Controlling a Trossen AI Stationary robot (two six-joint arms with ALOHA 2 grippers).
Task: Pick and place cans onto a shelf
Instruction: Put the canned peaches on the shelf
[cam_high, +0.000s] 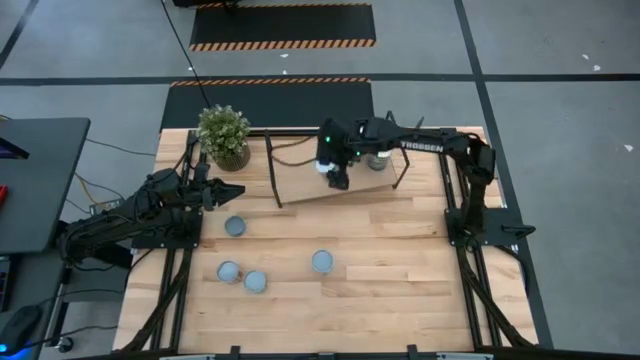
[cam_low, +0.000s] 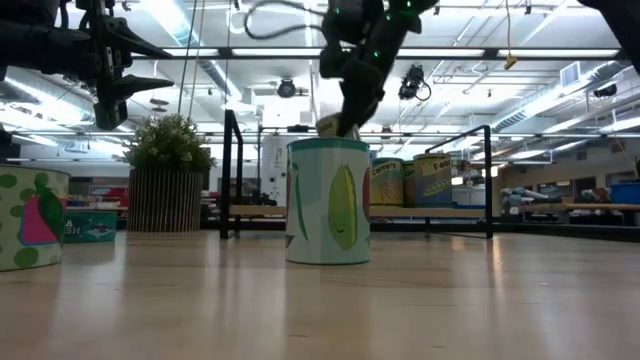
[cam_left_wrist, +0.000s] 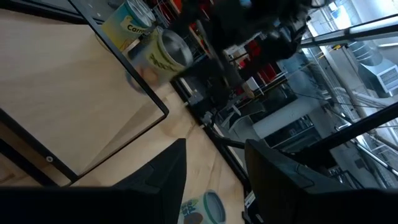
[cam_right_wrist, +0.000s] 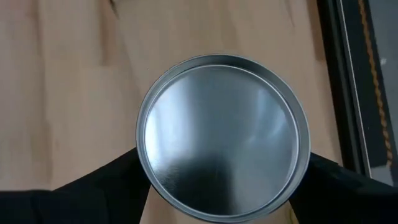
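The shelf (cam_high: 305, 186), a light board on black rod ends, stands at the table's far middle. My right gripper (cam_high: 337, 176) hangs over it, shut on a silver-topped can (cam_right_wrist: 221, 149). Another can or two (cam_high: 378, 158) stand on the shelf's right part. Several cans stand upright on the tabletop: one (cam_high: 235, 226) near my left gripper, two (cam_high: 241, 276) at the near left, one (cam_high: 322, 261) in the middle. My left gripper (cam_high: 228, 190) waits open at the table's left, pointing level toward the shelf. My right gripper pinches the can between its two fingers (cam_right_wrist: 118, 180), which lie on opposite sides of the round wall just below the rim (cam_right_wrist: 142, 163). The fingers come from above, slanting down. The can's top faces the wrist, and it hangs over the shelf board (cam_right_wrist: 74, 74).
A potted plant (cam_high: 224, 135) stands at the far left corner, beside the shelf's left rod end (cam_high: 273, 170). In the low view the middle can (cam_low: 328, 200) stands in front of the shelf. Bare tabletop lies to the near right (cam_high: 420, 290).
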